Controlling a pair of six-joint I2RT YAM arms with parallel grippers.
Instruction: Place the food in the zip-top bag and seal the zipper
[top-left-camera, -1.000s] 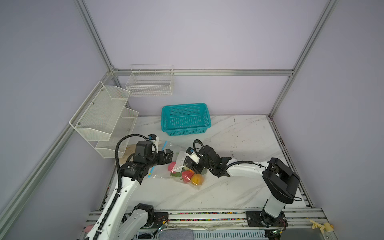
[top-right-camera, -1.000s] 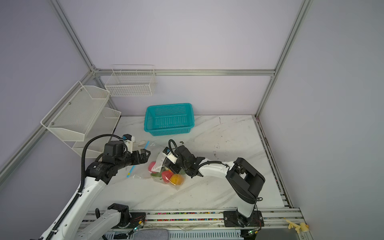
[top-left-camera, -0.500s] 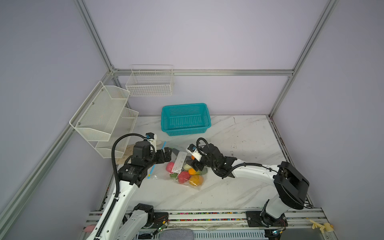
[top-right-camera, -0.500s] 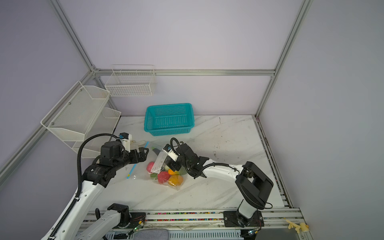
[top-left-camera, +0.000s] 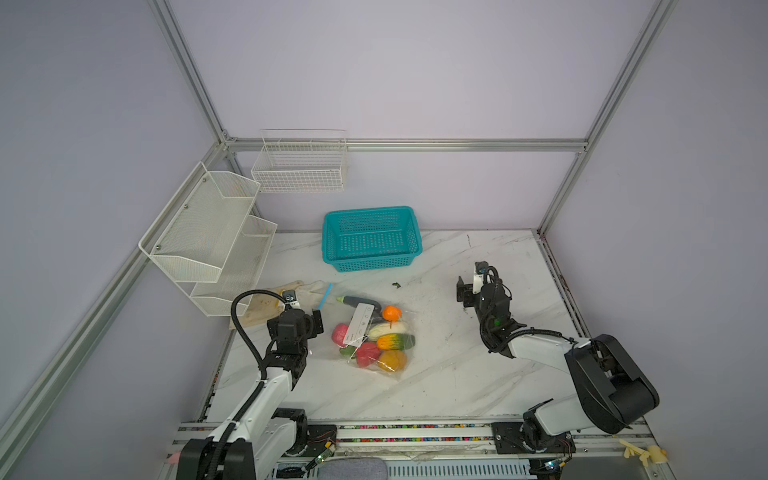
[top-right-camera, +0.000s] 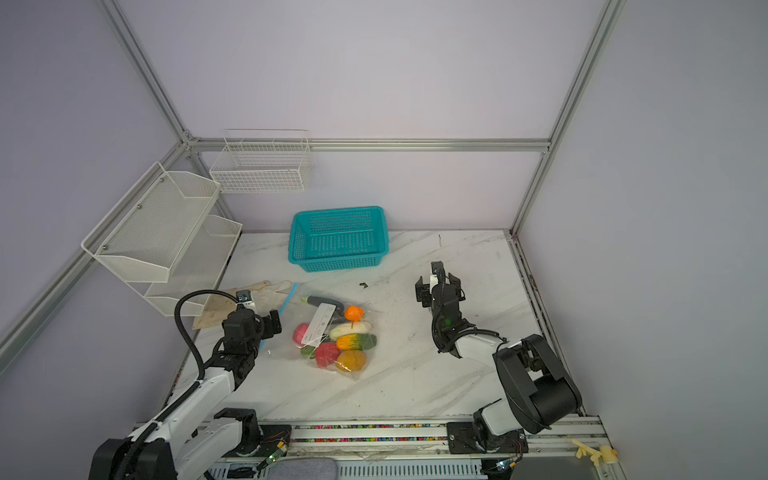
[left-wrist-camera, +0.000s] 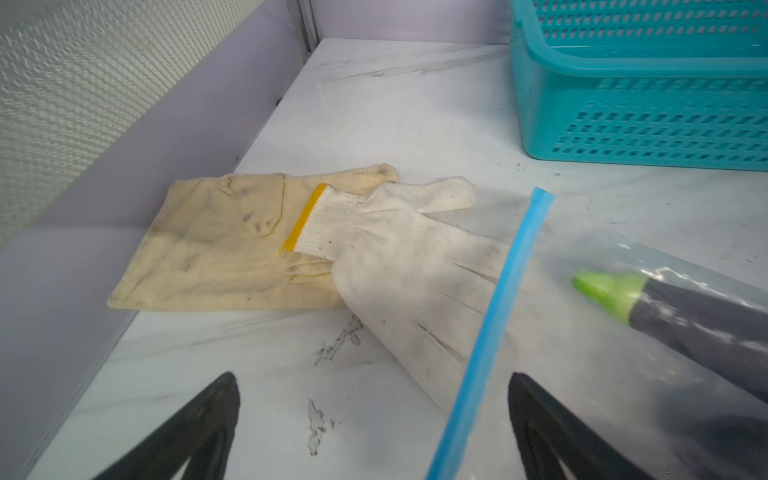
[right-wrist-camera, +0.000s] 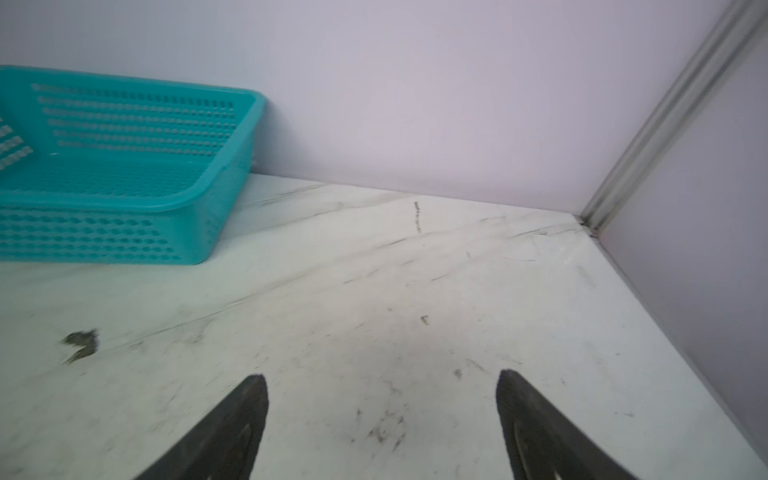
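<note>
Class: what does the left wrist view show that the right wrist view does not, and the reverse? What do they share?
Only the left wrist view: a white glove on a yellowish cloth, the zipper, and the eggplant inside the zip-top bag. Only the right wrist view: a green scrap and the corner post. Both: the teal basket, the marble table, and open black fingers.
</note>
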